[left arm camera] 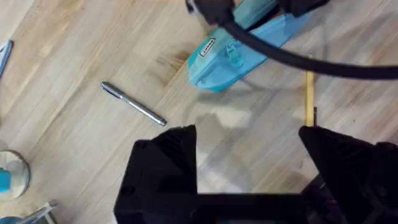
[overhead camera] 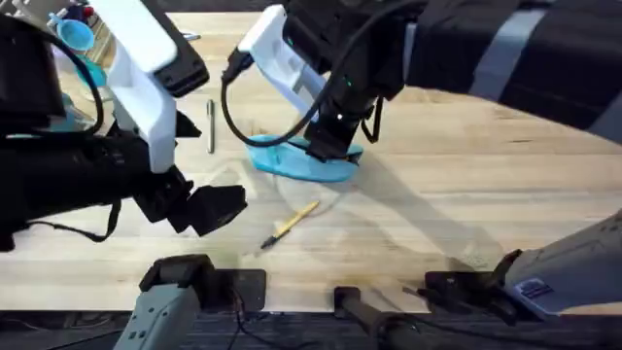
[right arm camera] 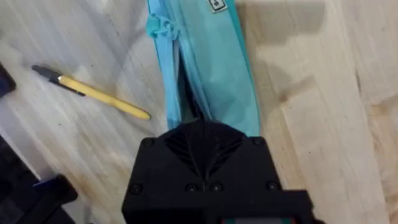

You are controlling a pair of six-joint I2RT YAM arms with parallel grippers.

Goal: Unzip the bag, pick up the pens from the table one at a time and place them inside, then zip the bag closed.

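The light blue bag (overhead camera: 292,165) lies at the middle of the table (overhead camera: 466,185). In the right wrist view the bag (right arm camera: 217,68) shows a dark slit along its zipper, with the pull cord (right arm camera: 158,28) near the label end. My right gripper (overhead camera: 330,146) holds up the bag's other end, shut on the fabric there. The silver pen (overhead camera: 210,126) lies left of the bag, and the tan pen (overhead camera: 290,224) lies in front of it. My left gripper (overhead camera: 209,209) hovers open, left of the tan pen and empty. The left wrist view shows the bag (left arm camera: 230,59), silver pen (left arm camera: 134,104) and tan pen (left arm camera: 309,87).
A light blue round object (overhead camera: 76,34) and other clutter sit at the far left corner. A round holder (left arm camera: 9,174) and a metal strip (left arm camera: 4,55) lie beyond the silver pen. The right arm's black cable (left arm camera: 292,56) hangs over the bag.
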